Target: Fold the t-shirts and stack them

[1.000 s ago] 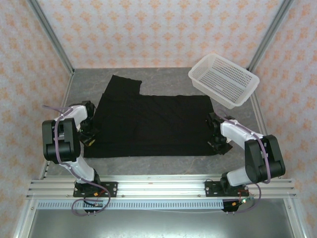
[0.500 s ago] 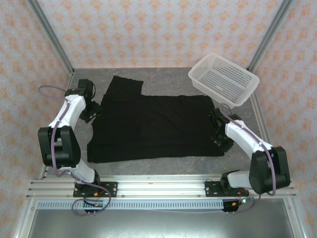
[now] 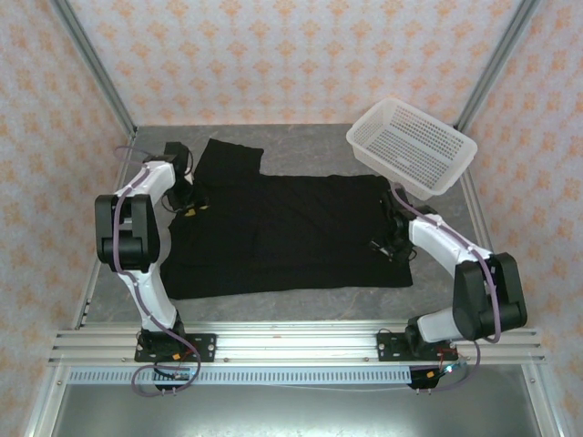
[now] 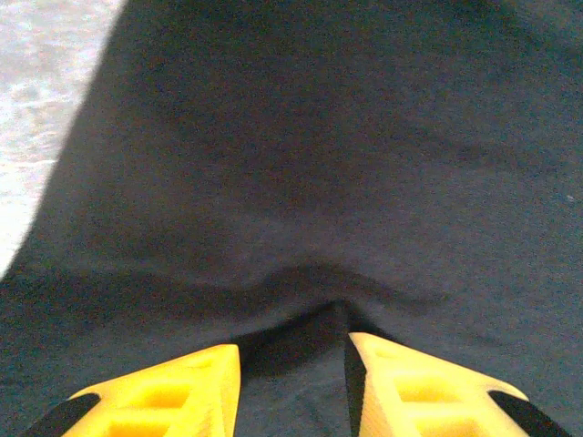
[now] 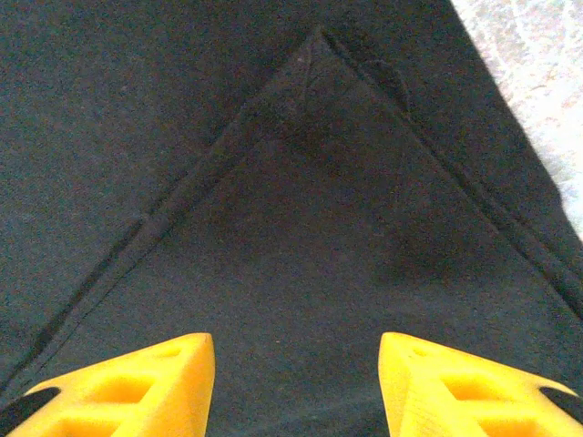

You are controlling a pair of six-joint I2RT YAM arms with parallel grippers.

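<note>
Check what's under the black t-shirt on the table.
Only the grey table shows, around the black t-shirt. Anything beneath the cloth itself is covered and cannot be seen.

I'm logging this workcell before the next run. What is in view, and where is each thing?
t-shirt: one, black, spread flat across the middle of the table.
basket: one, white perforated plastic, far right corner.
table: one, mottled grey, under the shirt.
walls: pale with an orange pattern, around the cell.
rails: aluminium, along the near edge.
left arm: white and black, reaching to the shirt's left side.
right arm: white and black, reaching to the shirt's right edge.
left pincer: yellow fingers, open, at a crease in the cloth.
right pincer: yellow fingers, open, over a cloth corner.
</note>
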